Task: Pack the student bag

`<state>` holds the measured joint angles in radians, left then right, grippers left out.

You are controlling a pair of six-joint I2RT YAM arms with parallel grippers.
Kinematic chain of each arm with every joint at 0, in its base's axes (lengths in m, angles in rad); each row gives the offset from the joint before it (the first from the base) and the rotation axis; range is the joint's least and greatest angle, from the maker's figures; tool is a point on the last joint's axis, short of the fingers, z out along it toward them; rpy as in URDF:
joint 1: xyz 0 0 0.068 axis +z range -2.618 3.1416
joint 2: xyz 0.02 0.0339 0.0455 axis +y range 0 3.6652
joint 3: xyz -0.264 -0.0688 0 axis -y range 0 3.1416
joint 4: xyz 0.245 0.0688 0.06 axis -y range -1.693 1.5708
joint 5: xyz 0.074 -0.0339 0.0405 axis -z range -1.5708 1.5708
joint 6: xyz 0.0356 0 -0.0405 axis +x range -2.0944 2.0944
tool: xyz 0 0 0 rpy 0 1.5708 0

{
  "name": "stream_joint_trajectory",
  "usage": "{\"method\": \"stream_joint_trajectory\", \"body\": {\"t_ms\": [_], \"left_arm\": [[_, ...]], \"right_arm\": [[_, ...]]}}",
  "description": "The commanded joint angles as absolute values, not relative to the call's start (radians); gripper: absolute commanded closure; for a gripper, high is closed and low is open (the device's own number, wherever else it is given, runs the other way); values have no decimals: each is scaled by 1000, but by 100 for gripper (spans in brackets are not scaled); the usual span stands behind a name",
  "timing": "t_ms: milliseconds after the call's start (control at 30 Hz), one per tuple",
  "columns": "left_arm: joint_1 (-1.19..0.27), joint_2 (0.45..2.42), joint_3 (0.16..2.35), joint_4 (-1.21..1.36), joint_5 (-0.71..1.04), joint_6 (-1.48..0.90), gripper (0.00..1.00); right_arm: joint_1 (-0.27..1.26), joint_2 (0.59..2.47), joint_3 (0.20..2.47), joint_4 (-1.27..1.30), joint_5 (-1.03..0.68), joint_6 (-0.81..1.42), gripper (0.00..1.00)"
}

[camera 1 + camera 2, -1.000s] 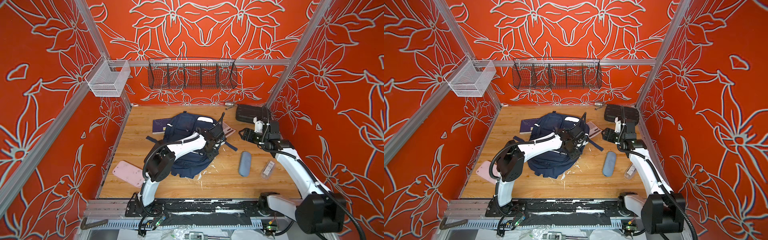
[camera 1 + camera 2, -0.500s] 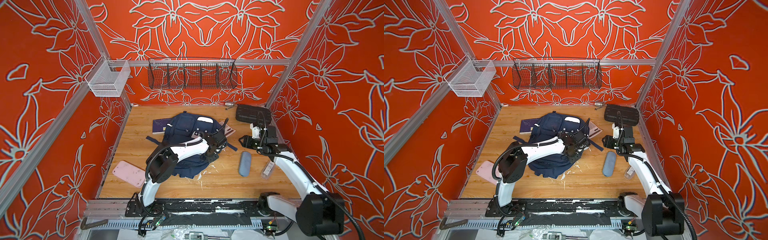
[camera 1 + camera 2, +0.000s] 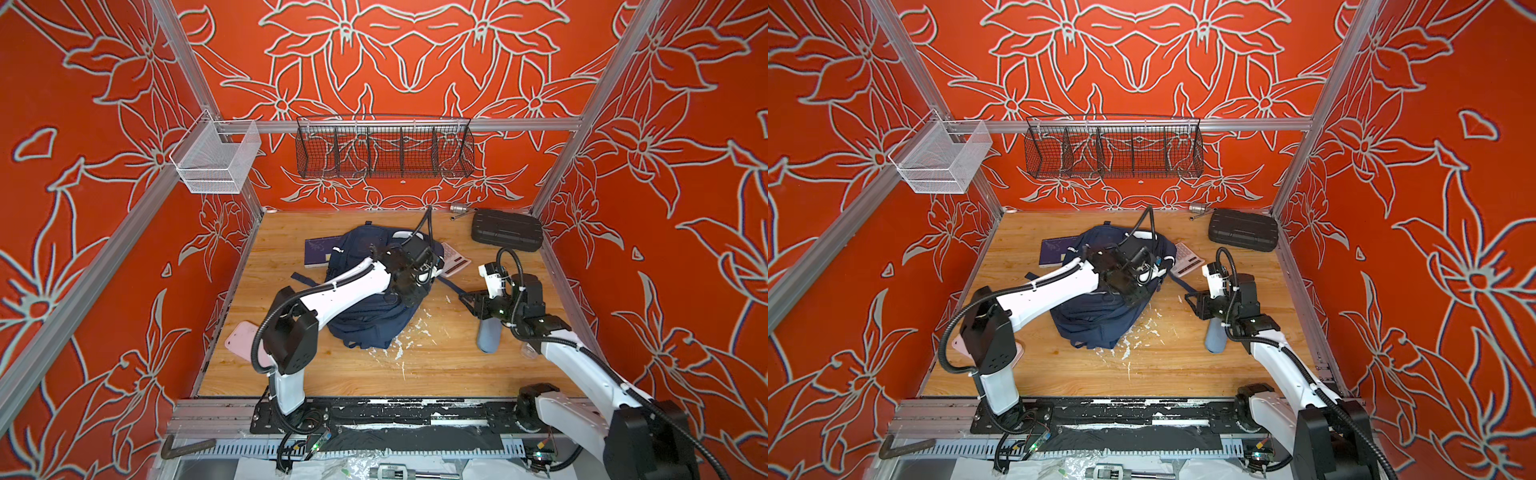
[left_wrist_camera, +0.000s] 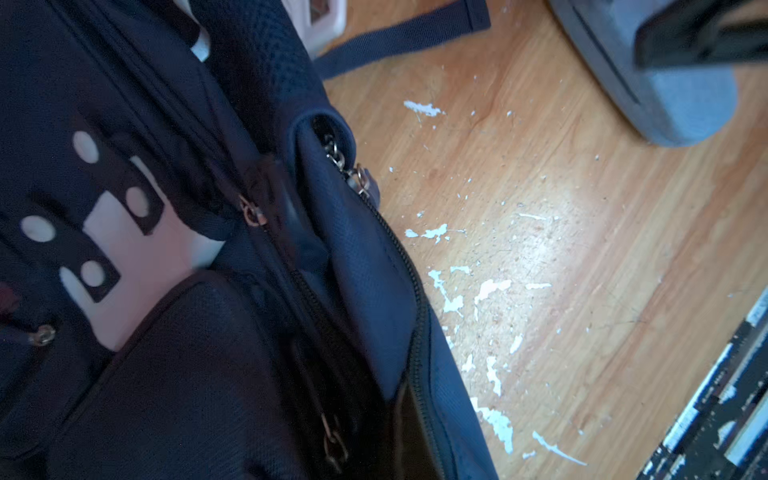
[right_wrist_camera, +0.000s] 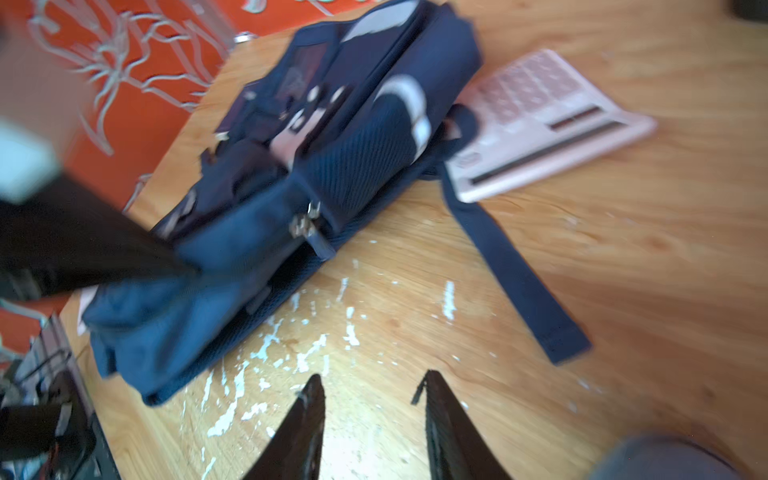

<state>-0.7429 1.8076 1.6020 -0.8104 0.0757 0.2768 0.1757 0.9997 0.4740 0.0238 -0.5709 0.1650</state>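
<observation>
Student bag (image 3: 365,328), zip parted (inside unseen), fabric pinched by left gripper (image 5: 166,259).

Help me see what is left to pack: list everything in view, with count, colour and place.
student bag: 1, navy, centre
notebook: 1, purple, against the bag's far left edge
calculator: 1, pink, right of the bag
hard case: 1, black, far right corner
pouch: 1, grey, right side, towards the front
flat case: 1, pink, near left corner
metal tool: 1, silver, by the back wall
mesh basket: 1, white, left rail
wire basket: 1, black, back wall
table: 1, wooden, under everything
left gripper: 1, black, shut on the student bag's fabric
right gripper: 1, black, open, empty, above the table
</observation>
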Motion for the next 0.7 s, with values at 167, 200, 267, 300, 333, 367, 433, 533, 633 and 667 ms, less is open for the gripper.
{"method": "stream_joint_trajectory", "body": {"t_ms": [167, 200, 267, 300, 333, 367, 433, 533, 633, 667], "left_arm": [[-715, 1669, 1535, -811, 184, 387, 100], [-711, 1650, 1524, -806, 198, 397, 100], [-706, 1616, 1498, -792, 226, 419, 100], [-703, 1599, 1487, -781, 234, 430, 100], [-698, 1584, 1476, -772, 244, 440, 100], [-694, 1571, 1471, -764, 252, 446, 100], [-681, 1550, 1462, -741, 272, 454, 100], [-671, 1539, 1468, -732, 295, 467, 100], [-669, 1540, 1482, -737, 311, 474, 100], [-669, 1542, 1485, -739, 308, 476, 100]], "right_arm": [[286, 1051, 469, 239, -648, -23, 59], [294, 1073, 472, 273, -657, -10, 59], [305, 1120, 484, 330, -688, 15, 60], [313, 1148, 494, 350, -695, 25, 60], [322, 1178, 510, 356, -703, 32, 60], [329, 1202, 525, 356, -718, 33, 60], [343, 1256, 549, 373, -742, 42, 60], [348, 1294, 544, 453, -754, 85, 59], [355, 1323, 544, 501, -776, 102, 60], [357, 1338, 550, 510, -791, 104, 60]]}}
